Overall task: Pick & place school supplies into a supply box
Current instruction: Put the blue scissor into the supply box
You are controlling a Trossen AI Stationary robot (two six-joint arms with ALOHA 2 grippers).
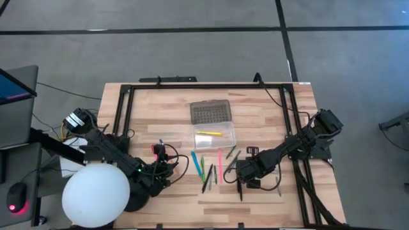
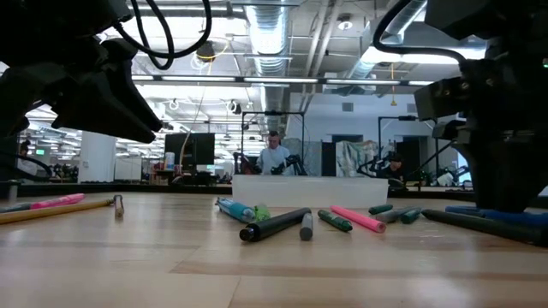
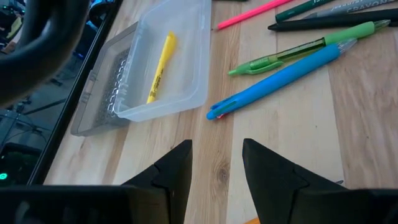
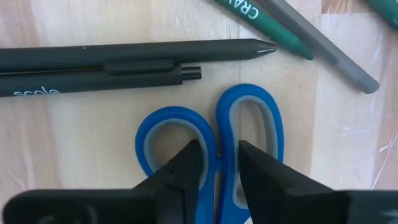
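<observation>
The step in hand is the pick of the blue-handled scissors (image 4: 211, 146). The right gripper (image 4: 216, 163) is down over them, its two dark fingers straddling the place where the two finger loops meet, with a narrow gap showing between the tips. The fingers look parted rather than pinched on anything, though whether they already touch the plastic cannot be told. The scissors lie flat on the wooden table (image 1: 268, 108), on the right arm's side of the supply box (image 1: 215, 134) and nearer the table's front edge than it, just beside a black pen (image 4: 134, 55) and close to a green marker (image 4: 264, 23).

The supply box sits open near mid-table, its grid-textured lid (image 1: 209, 112) folded back, and holds only a yellow highlighter (image 3: 161, 58) so far (so the job is barely begun). A blue pen (image 3: 280, 76), a green pen (image 3: 298, 48) and a pink one (image 3: 255, 12) lie loose between the box and the front edge.

The left gripper (image 3: 216, 163) waits with fingers spread, empty, hovering on the left-arm side of the box, beside a large white sphere (image 1: 96, 194).

Next the right fingers should close across the loops' junction, lift cleanly without dragging the black pen, then carry toward the tray.
</observation>
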